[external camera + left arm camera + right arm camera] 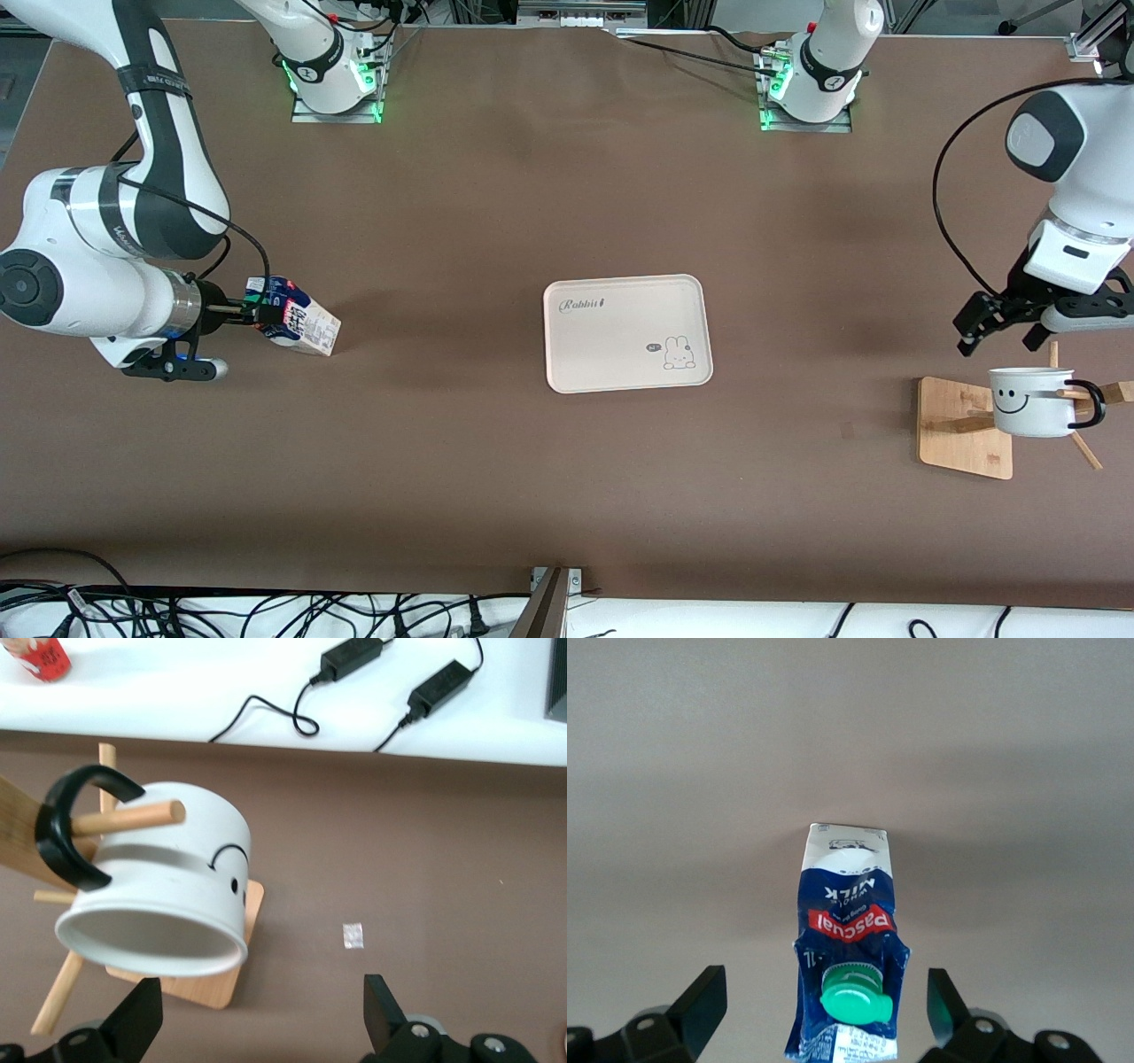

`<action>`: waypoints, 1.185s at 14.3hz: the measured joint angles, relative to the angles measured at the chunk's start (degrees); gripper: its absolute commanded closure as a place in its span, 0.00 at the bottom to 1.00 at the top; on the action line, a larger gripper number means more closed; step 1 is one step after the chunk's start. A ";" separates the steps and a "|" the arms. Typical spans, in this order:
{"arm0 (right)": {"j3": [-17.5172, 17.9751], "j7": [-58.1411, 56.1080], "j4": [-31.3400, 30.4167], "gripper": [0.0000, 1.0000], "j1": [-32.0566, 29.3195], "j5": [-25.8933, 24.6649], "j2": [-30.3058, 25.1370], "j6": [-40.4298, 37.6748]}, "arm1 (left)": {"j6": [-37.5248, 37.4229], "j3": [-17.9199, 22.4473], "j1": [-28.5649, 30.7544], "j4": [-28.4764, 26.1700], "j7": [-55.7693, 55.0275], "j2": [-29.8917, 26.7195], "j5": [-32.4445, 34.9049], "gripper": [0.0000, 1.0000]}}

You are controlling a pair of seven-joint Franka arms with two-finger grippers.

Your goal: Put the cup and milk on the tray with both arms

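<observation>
While both arms are lined up on their targets and neither has a grip yet, I judge the step in hand to be the approach to grasp. My right claw [266,315] hovers at the right arm's end of the bench [496,204], fingers spread wide on either side of the small dark blue gable-top milk carton with its round green cap [849,970]; they straddle its top without closing on it. The carton stands on the bench, well apart from the cream-white rectangular tray with rounded corners and a small bunny drawing [627,332], which lies bare at the middle.

My left claw [999,330] hangs over the white enamel-style mug with a black smiley face and black handle [1032,401], fully open and holding nothing. The mug hangs by its handle on a peg of the wooden square-based mug stand [961,427] at the left arm's end (tilted, mouth toward the wrist camera).

Next, I think, the right claw must close on the carton, and the left must descend, grip the mug and slide it off the peg.
</observation>
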 measured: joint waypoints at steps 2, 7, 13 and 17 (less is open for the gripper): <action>0.00 0.00 -1.20 0.00 -0.01 0.00 0.00 0.81 | 3.26 0.16 -0.01 -0.01 0.10 1.60 0.00 0.00; -0.01 0.00 -2.37 0.00 -0.03 0.00 -0.05 1.27 | 11.94 0.15 -0.48 -1.64 0.14 3.66 0.01 0.00; -0.36 -0.02 -4.99 0.00 -0.22 0.00 -1.50 1.32 | 16.11 0.15 -1.17 -3.02 0.15 5.30 0.01 0.06; -0.95 -0.23 -6.56 0.00 -0.25 0.00 -2.04 2.01 | 16.27 0.29 -1.17 -3.02 0.24 5.30 0.01 0.21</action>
